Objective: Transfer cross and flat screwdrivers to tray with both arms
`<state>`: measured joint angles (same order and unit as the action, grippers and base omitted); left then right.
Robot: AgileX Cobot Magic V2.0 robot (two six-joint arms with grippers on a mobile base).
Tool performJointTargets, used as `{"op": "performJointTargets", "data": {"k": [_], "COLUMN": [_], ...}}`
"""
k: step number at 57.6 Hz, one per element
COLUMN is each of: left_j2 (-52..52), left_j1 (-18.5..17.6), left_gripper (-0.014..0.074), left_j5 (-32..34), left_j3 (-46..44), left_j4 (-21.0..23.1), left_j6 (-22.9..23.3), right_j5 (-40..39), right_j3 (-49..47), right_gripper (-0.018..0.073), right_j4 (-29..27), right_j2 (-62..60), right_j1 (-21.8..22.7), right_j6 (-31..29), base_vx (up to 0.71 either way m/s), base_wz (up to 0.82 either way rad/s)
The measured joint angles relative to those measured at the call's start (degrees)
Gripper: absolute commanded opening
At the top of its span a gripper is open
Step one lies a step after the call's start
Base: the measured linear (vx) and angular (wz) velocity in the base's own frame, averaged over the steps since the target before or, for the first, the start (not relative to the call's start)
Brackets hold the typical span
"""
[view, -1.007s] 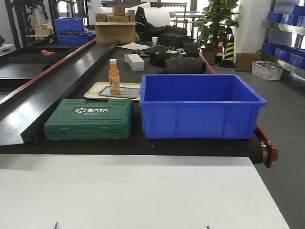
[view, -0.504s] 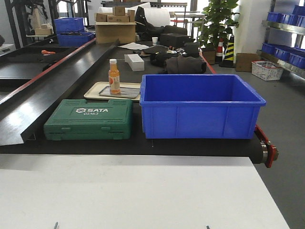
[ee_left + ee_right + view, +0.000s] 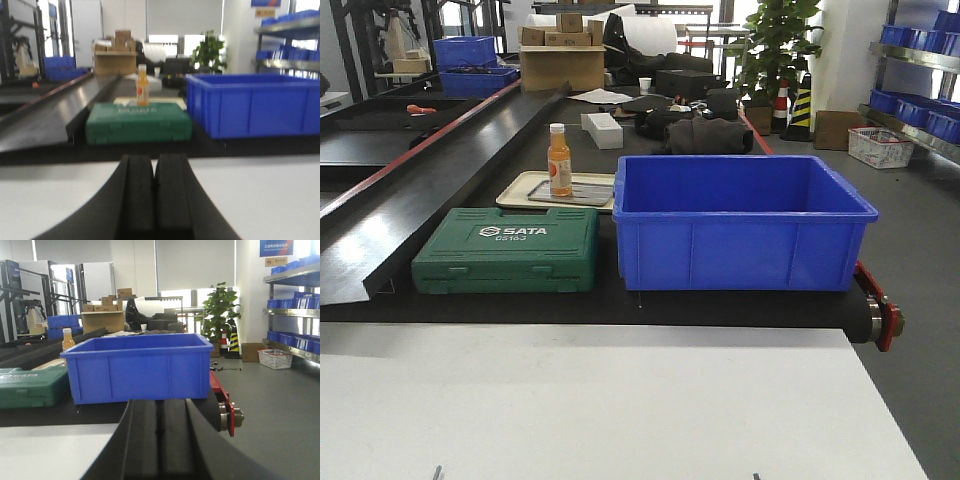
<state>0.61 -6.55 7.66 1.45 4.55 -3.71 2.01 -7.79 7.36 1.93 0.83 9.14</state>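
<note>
Standing by the white counter (image 3: 620, 400), I see the left gripper (image 3: 154, 162) clenched on nothing, with a green case (image 3: 138, 122) at its twelve o'clock. The right gripper (image 3: 161, 407) is likewise clenched and empty, a blue bin (image 3: 137, 367) at its twelve o'clock. Where the screwdrivers lie I cannot tell; the tray lies behind the green case.

Nothing in the front view has shifted.

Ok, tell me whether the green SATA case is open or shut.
Shut: the green case lies flat, lid down against its base, no gap showing.
</note>
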Motion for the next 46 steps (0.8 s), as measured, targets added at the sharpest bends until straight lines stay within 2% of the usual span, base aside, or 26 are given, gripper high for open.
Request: {"op": "performJointTargets", "data": {"k": [5,12,23,32,40,46], "left_j2": [0.0,-2.63,-13.72,-23.48,-30.97,-35.45], "left_j1": [0.0,0.0,0.0,0.0,0.0,0.0], "left_gripper": [-0.0007,-0.0007,0.0011,0.008,0.0223,0.0358], "left_j5": [8.0,9.32,2.42,-7.66,-16.36,-18.36], "left_j3": [-0.36,-6.24,-18.49,-22.38,-22.39,-22.39], "left_j4": [0.05,0.18,0.18,0.18,0.18,0.18], "left_j6": [-1.1,-2.43,-2.87,-2.87,-2.87,-2.87], "right_j5": [1.03,1.03,1.57,6.0,12.62,15.73], "right_j3": [-6.73,-15.46,-23.47,-23.94,-23.94,-23.94], "right_gripper": [-0.0005,-0.0001,0.0022,0.0109,0.026,0.0367], "right_j4": [-0.54,-0.54,-0.49,-0.49,-0.49,-0.49], "right_j2": [4.76,12.63,25.21,32.34,36.37,38.25], "right_j1": [0.0,0.0,0.0,0.0,0.0,0.0], "right_j6": [0.13,0.13,0.13,0.13,0.13,0.13], "base_vx": [0.0,0.0,0.0,0.0,0.0,0.0], "base_wz": [0.0,0.0,0.0,0.0,0.0,0.0]}}
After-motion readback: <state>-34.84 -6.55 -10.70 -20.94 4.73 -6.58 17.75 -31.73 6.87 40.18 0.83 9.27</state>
